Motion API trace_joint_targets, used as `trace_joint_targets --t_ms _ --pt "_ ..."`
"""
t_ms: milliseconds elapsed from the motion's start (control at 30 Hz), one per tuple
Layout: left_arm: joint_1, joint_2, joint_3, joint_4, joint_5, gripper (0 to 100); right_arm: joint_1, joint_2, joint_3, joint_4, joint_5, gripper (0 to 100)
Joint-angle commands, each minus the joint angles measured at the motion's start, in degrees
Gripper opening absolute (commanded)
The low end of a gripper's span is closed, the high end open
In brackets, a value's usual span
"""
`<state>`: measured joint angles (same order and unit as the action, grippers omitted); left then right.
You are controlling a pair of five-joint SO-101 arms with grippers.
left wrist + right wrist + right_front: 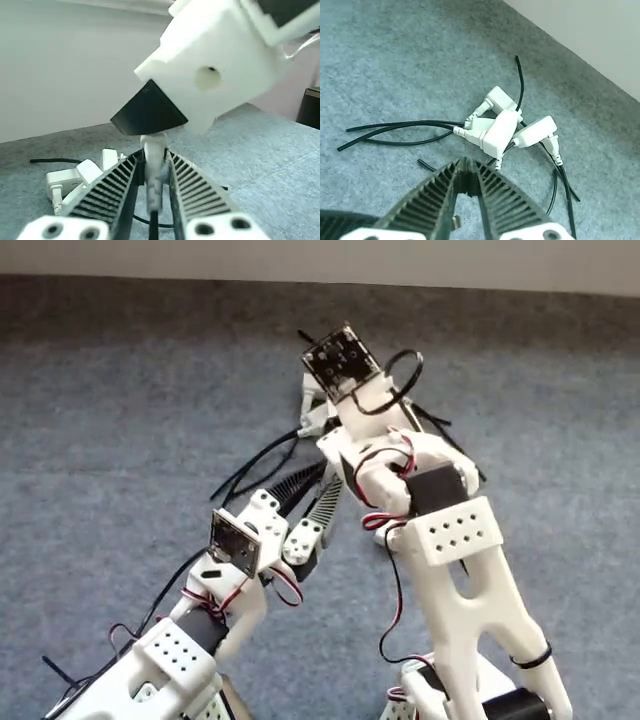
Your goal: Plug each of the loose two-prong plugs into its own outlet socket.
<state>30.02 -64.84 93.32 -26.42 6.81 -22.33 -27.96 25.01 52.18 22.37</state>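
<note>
Clamped in left jaws, white plastic two-prong plug [153,172], crowded beneath right arm's white housing [215,65]; may collide, twisting plug askew. Right jaws together, above white socket cluster [502,127] on grey bench [380,65].

No legible text, labels, numbers or signs anywhere. The plugs [498,131] are plain white, the arm shells [455,530] are unmarked, and any print on the camera board [342,360] is too small to read.
</note>
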Motion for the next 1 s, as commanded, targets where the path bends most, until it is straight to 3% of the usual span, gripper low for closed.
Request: trace_joint_targets --t_ms 0,367,667,767,867,967 --pt "0.1 -1.2 -1.7 -0.7 0.2 1 4.6 0.5 6.7 -4.3 0.4 0.7" --pt "0.1 -1.2 -1.7 -0.7 0.2 1 4.6 0.4 -2.1 -2.1 0.6 0.7" --pt "0.2 -0.7 -1.6 -0.7 0.2 1 4.7 0.5 -42.8 23.0 0.7 0.7" --pt "0.2 -0.7 -1.6 -0.5 0.2 1 7.7 0.5 -53.5 30.5 0.7 0.7" --pt "0.2 -0.7 -2.8 4.3 0.2 1 12.7 1.0 -56.7 35.7 0.7 0.7" --pt "0.3 -0.7 -6.9 15.4 -0.1 1 19.0 1.1 -56.7 39.3 0.7 0.7"
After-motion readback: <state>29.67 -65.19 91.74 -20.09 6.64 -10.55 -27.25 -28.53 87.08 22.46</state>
